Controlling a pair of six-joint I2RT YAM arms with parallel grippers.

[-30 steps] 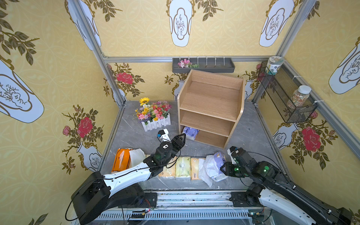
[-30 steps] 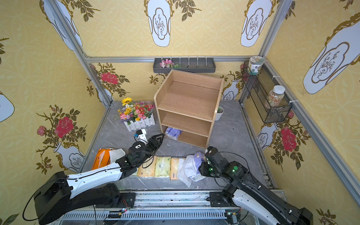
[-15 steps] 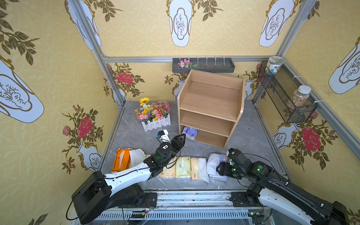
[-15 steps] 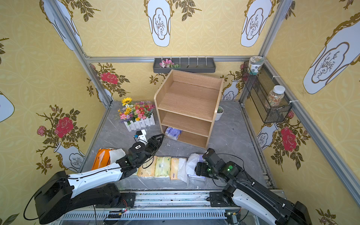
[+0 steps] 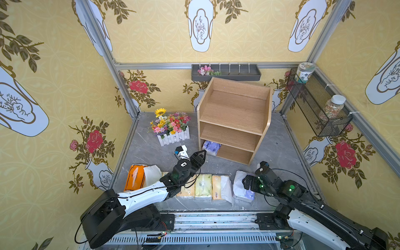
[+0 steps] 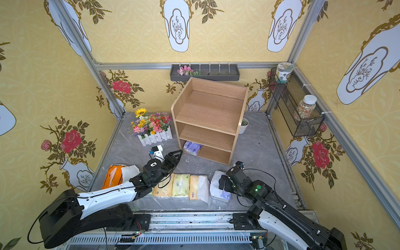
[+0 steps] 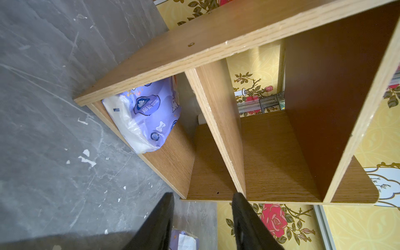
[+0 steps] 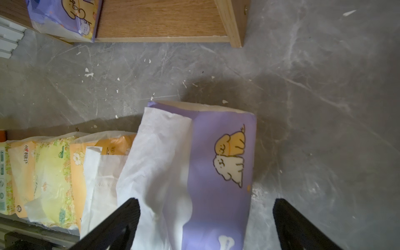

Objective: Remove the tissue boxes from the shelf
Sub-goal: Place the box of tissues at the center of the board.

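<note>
The light-wood shelf (image 5: pixel 234 121) stands at the back of the grey floor. One lavender tissue box (image 5: pixel 211 147) (image 7: pixel 147 116) lies at the left end of its bottom tier; the upper tiers are bare. My left gripper (image 5: pixel 202 154) (image 7: pixel 203 194) hovers just in front of that tier, open, with nothing between its fingers. Another lavender tissue box (image 5: pixel 240 188) (image 8: pixel 205 162) lies on the floor with a white tissue sticking out. My right gripper (image 5: pixel 245 184) (image 8: pixel 206 201) stands wide open astride it. Several more boxes, orange (image 5: pixel 135 177) through cream (image 5: pixel 203 186), lie in a row.
A white-fenced flower box (image 5: pixel 172 129) stands left of the shelf, and a small potted plant (image 6: pixel 244 125) behind its right side. A dark wall tray (image 5: pixel 226 72) and a wire basket (image 5: pixel 318 108) with jars hang on the walls. A metal rail (image 5: pixel 216 218) borders the front.
My right gripper has lowered the lavender box to the floor at the right end of the row, opened, and let it go. The left arm has not moved.
</note>
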